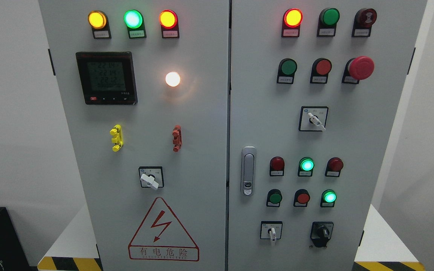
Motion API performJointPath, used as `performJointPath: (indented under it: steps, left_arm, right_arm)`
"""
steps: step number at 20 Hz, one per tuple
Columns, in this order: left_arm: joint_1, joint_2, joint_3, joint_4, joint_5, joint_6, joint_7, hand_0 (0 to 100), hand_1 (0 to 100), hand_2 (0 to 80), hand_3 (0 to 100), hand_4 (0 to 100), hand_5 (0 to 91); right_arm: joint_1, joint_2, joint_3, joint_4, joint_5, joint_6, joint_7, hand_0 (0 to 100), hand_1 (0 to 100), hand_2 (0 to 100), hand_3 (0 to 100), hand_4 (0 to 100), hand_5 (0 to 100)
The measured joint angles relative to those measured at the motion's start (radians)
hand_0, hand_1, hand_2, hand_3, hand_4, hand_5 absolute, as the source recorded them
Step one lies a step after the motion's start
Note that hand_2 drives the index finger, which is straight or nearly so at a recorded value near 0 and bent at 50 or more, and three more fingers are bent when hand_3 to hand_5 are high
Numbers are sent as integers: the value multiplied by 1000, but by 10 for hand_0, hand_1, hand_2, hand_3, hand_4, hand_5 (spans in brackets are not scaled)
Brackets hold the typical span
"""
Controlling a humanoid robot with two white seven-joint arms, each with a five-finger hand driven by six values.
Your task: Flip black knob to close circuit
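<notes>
A black rotary knob sits at the lower right of the grey control cabinet's right door. Its handle stands roughly upright. No robot hand or arm shows in the head view.
White selector switches sit to the knob's left, at the door's middle right and on the left door. A red mushroom stop button is upper right. A door latch, a meter and lit lamps fill the panels.
</notes>
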Motion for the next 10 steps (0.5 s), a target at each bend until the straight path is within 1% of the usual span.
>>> performJointPath:
  steps: [4,7,10]
  left_arm:
    - [0,0,0,0,0,0,0,0,0,0,0,0,0]
    - [0,0,0,0,0,0,0,0,0,0,0,0,0]
    - [0,0,0,0,0,0,0,0,0,0,0,0,0]
  right_arm:
    - [-2,2,-3,-2,0,-25,-5,0,154,0,0,0,0]
    - [-18,2,-5,-3,0,-51,-10,0,155,0,0,0,0]
    - [-33,3,-6,-17,-1,-59,-16,0,158,0,0,0,0]
